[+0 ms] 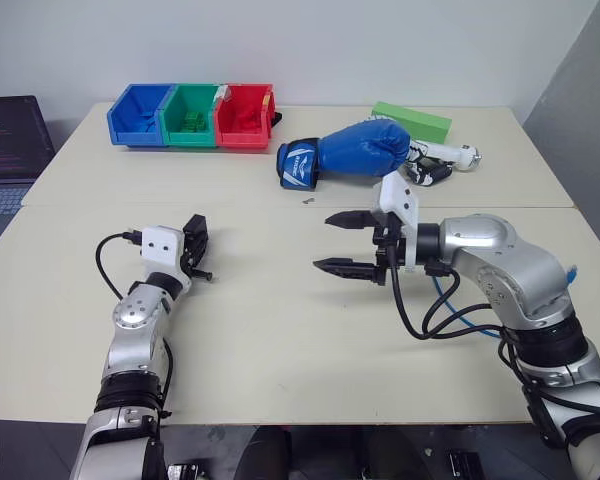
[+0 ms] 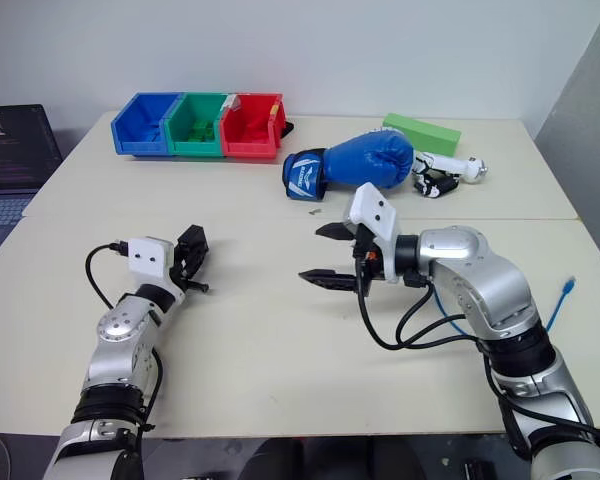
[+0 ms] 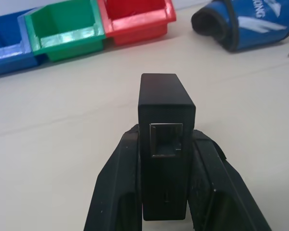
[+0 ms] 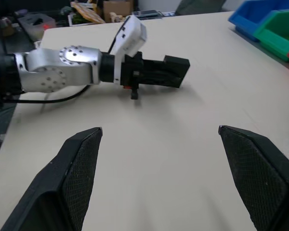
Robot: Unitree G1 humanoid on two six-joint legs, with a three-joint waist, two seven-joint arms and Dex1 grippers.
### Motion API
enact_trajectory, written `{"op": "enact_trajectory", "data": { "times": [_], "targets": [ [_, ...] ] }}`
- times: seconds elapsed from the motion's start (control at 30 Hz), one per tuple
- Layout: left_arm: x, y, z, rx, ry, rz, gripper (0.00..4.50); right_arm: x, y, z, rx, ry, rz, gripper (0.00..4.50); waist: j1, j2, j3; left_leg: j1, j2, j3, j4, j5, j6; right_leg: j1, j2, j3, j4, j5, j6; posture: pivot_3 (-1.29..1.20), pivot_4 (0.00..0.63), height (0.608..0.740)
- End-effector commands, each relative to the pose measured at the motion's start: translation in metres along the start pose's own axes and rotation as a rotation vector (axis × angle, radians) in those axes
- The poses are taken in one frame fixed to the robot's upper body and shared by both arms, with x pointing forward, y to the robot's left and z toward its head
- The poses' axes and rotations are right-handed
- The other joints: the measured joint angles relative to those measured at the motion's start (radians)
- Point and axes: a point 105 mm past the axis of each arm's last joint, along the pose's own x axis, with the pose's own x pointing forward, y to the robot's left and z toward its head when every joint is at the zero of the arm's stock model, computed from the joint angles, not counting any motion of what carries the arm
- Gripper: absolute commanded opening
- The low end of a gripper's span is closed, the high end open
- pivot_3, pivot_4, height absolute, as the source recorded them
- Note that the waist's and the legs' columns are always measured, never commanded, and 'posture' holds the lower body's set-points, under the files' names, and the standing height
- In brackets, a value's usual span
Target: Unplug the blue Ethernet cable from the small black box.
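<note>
Unplug looks done — left gripper (image 3: 166, 192) clamps small black box (image 3: 164, 144), port empty; right gripper (image 1: 352, 243) wide open, empty, blue Ethernet cable (image 2: 560, 300) loose. Next — set box down.

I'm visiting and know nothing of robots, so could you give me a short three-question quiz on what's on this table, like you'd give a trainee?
1. True or false: the blue Ethernet cable is plugged into the small black box.
2. Which gripper holds the box? A) the left gripper B) the right gripper C) neither
3. Fill in: the three bins at the far side of the table are blue, green and ____.

Key
1. False: the box's socket faces the left wrist camera and is empty, and the cable lies by the right arm with a loose plug.
2. A: its fingers clamp the box, while the right gripper stands open.
3. Red.
</note>
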Motion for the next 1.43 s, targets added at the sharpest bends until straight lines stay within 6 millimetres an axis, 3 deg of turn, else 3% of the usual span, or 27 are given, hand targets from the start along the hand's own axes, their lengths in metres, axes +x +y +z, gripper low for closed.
{"op": "enact_trajectory", "data": {
  "times": [0.03,0.4,0.63,0.87,1.1,1.43],
  "targets": [
    [-0.007,0.007,-0.012,-0.01,0.028,0.041,1.5,0.001,0.005,0.01,-0.036,-0.018,0.023,4.15,0.0,0.0,0.0,0.0,0.0,0.0,0.0,0.0,0.0,0.0,0.0,0.0,0.0,0.0,0.0,0.0,0.15,0.74],
    [-0.025,0.007,-0.018,-0.081,0.094,-0.013,3.7,-0.001,0.009,0.008,-0.012,-0.024,0.027,4.15,-0.005,0.0,0.0,0.001,0.0,0.001,0.0,0.0,0.0,0.0,0.0,0.001,0.001,0.0,0.0,0.0,0.15,0.74],
    [-0.058,0.005,0.001,0.021,0.132,-0.153,3.7,-0.02,0.021,-0.005,0.037,-0.014,0.062,4.15,-0.009,0.0,0.0,0.001,0.002,0.0,-0.001,0.0,0.0,0.0,-0.001,0.001,0.0,0.0,0.0,0.0,0.15,0.74],
    [-0.082,-0.003,0.034,0.116,0.186,-0.412,3.7,-0.06,-0.008,-0.027,0.084,0.037,-0.121,4.15,-0.001,0.0,0.0,0.001,0.001,-0.001,-0.001,0.0,0.0,0.001,0.001,0.001,0.001,0.0,0.0,0.0,0.15,0.74],
    [-0.086,0.008,0.066,0.198,0.204,-0.51,3.7,-0.099,-0.024,-0.046,0.087,0.146,-0.199,4.15,-0.002,0.0,0.0,0.001,0.001,0.0,-0.001,0.0,0.0,0.001,0.002,0.001,0.0,0.0,0.0,0.0,0.15,0.74],
    [-0.084,0.029,0.078,0.201,0.224,-0.501,3.7,-0.12,-0.035,-0.048,0.061,0.186,-0.266,4.15,-0.005,0.001,0.0,0.002,0.002,0.002,-0.002,0.0,0.001,0.001,0.003,0.001,0.0,0.0,0.0,0.0,0.15,0.74]
  ]
}}
